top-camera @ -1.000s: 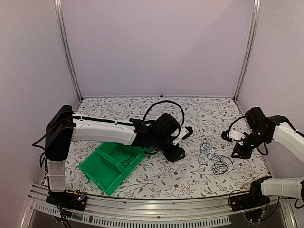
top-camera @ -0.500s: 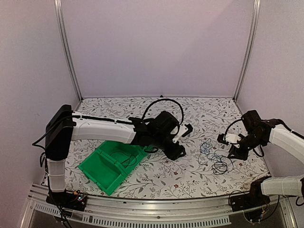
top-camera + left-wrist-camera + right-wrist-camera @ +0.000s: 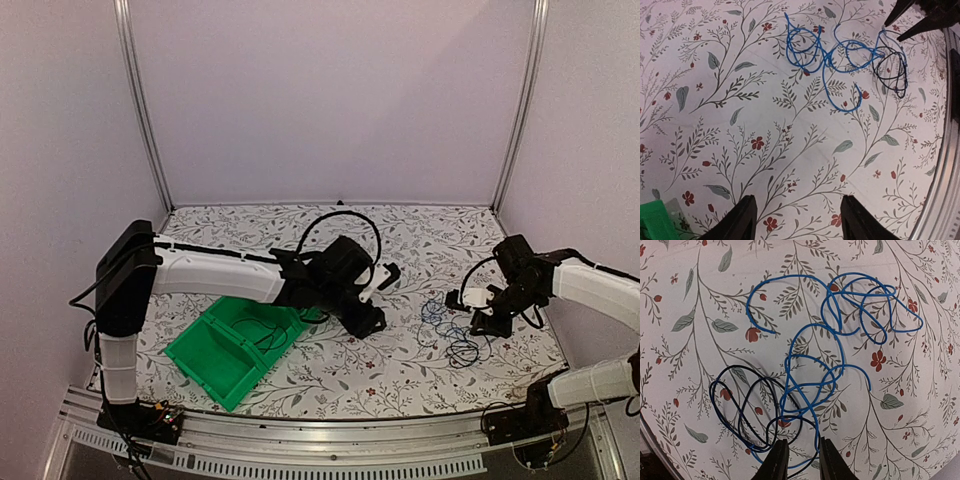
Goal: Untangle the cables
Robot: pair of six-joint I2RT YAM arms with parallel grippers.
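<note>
The cables lie in one loose tangle on the flowered table (image 3: 330, 375): a blue cable (image 3: 836, 335) looping over and through a black cable (image 3: 742, 412). In the top view the tangle of cables (image 3: 452, 328) sits right of centre. My right gripper (image 3: 804, 463) hangs just over the tangle's near edge, jaws a narrow gap apart, with a blue and a black strand crossing between the tips. My left gripper (image 3: 801, 220) is open over bare table, well short of the blue cable (image 3: 827, 52) and the black cable (image 3: 894, 70). In the top view, left gripper (image 3: 380, 298) and right gripper (image 3: 468, 312) flank the tangle.
A green bin (image 3: 212, 362) lies at the front left, a black cable inside it (image 3: 262, 335). The table's metal front rail (image 3: 945, 165) runs along the right of the left wrist view. Enclosure walls stand close behind and to both sides.
My right gripper has come left and down onto the tangle, and its jaws have narrowed. The left arm has drawn back slightly to the left, its jaws unchanged.
</note>
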